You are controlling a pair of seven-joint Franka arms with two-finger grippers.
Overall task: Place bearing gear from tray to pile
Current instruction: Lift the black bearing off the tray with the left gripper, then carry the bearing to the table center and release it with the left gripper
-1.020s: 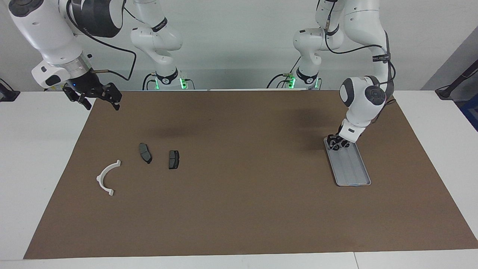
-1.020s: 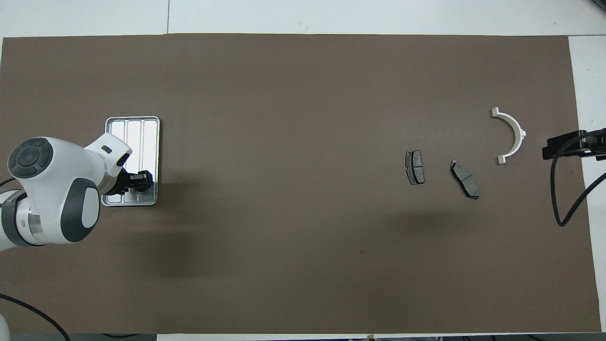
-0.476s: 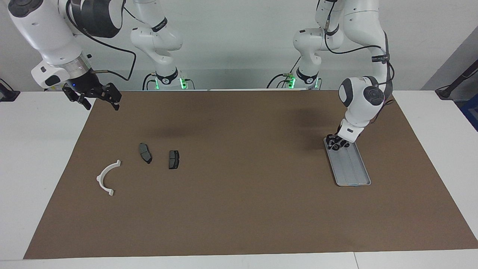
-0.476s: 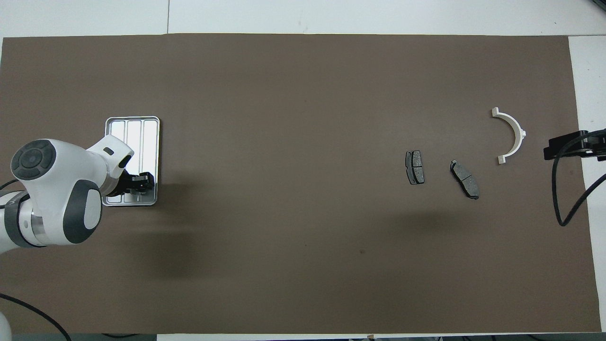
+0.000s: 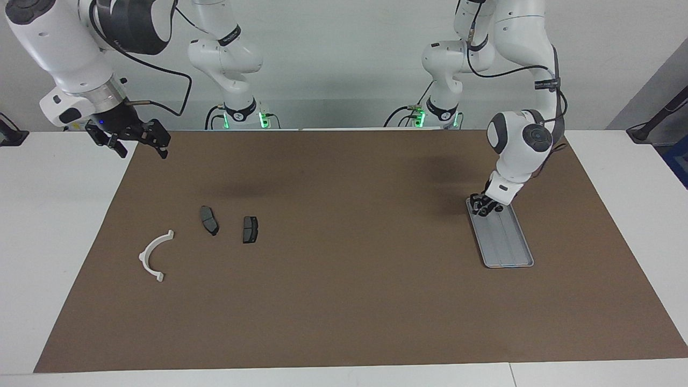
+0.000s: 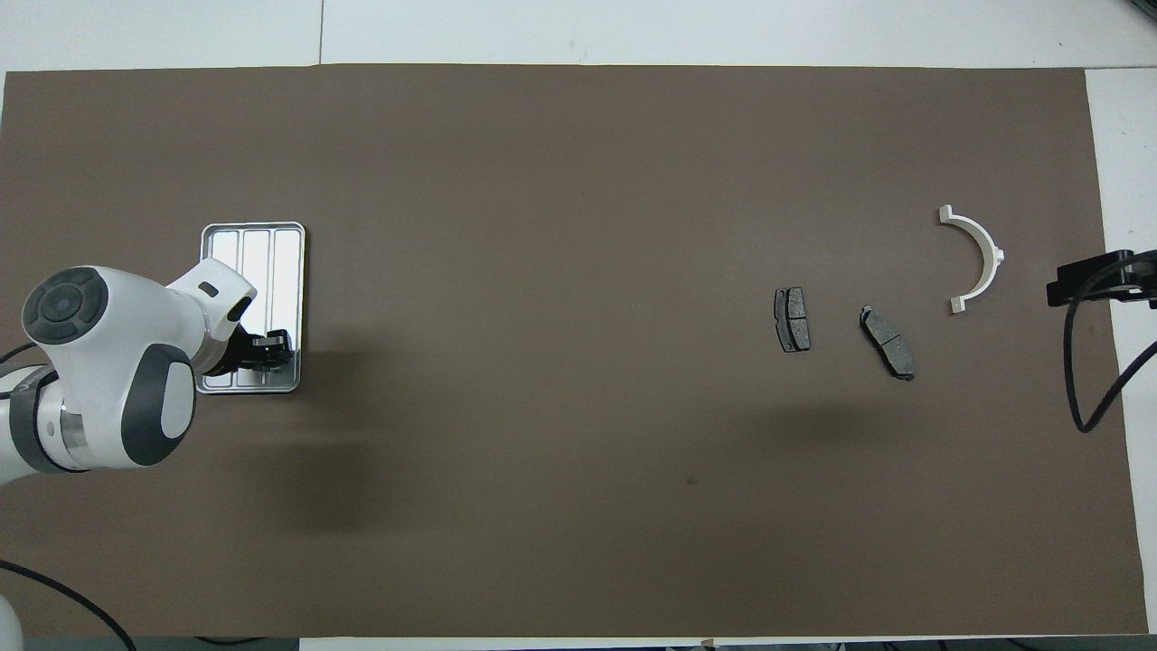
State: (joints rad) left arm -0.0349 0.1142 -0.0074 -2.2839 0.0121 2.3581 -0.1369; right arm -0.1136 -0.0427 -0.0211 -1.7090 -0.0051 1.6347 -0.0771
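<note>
The silver ribbed tray [image 5: 508, 247] [image 6: 262, 244] lies toward the left arm's end of the table. My left gripper [image 5: 482, 208] [image 6: 269, 349] reaches down into the tray's end nearest the robots, its fingertips closed around a small dark round part, the bearing gear [image 5: 483, 212], which is mostly hidden by the fingers. The pile lies toward the right arm's end: a white semicircular bracket [image 5: 153, 255] [image 6: 981, 258] and two dark brake pads [image 5: 209, 220] [image 5: 250, 229]. My right gripper [image 5: 140, 149] hangs open and empty over the mat's edge, waiting.
A brown mat [image 5: 344, 301] covers most of the white table [image 5: 54, 242]. Both arm bases stand at the robots' edge. A black cable [image 6: 1080, 380] trails from the right gripper over the mat's end.
The left gripper's fingers have drawn together on the bearing gear at the tray's near end. The right gripper has drifted slightly outward, away from the pile.
</note>
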